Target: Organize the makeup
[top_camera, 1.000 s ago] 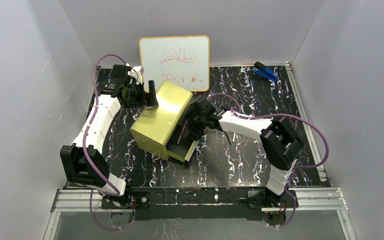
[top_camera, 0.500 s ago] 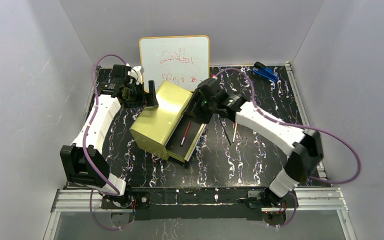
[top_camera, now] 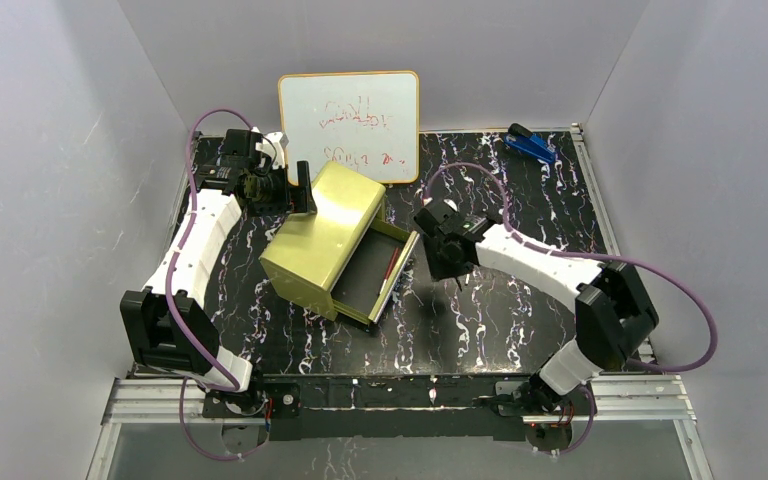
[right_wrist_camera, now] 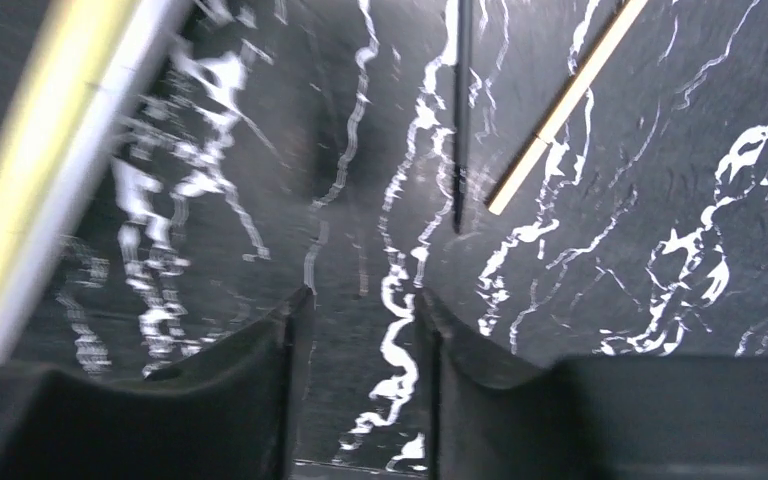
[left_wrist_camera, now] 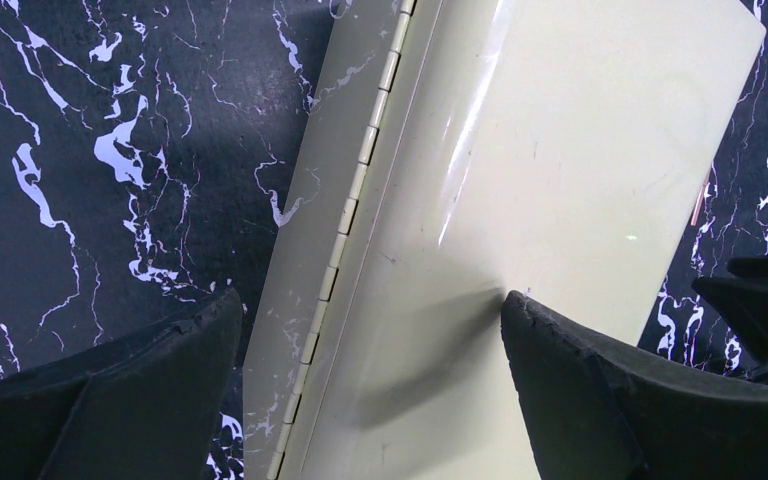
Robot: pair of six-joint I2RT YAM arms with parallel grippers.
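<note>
A yellow box point(top_camera: 325, 225) lies on the black marbled table with its drawer point(top_camera: 360, 290) pulled open. A thin dark-red stick point(top_camera: 391, 264) lies inside the drawer along its right side. My left gripper point(top_camera: 300, 195) is open and straddles the box's hinged back edge point(left_wrist_camera: 360, 180), one finger resting on the lid. My right gripper point(top_camera: 443, 268) is just right of the drawer, low over the table, jaws slightly apart and empty point(right_wrist_camera: 360, 300). A thin black stick point(right_wrist_camera: 460, 120) and a tan stick point(right_wrist_camera: 565, 105) lie ahead of it. The round discs and the packet are out of view.
A whiteboard point(top_camera: 350, 125) with red scribbles leans on the back wall behind the box. A blue stapler-like object point(top_camera: 531, 146) lies at the far right corner. Grey walls enclose the table on three sides.
My right gripper has pulled back from over the drawer to the table on its right. The red stick now lies free in the drawer, nearer its right side. The left arm has not moved.
</note>
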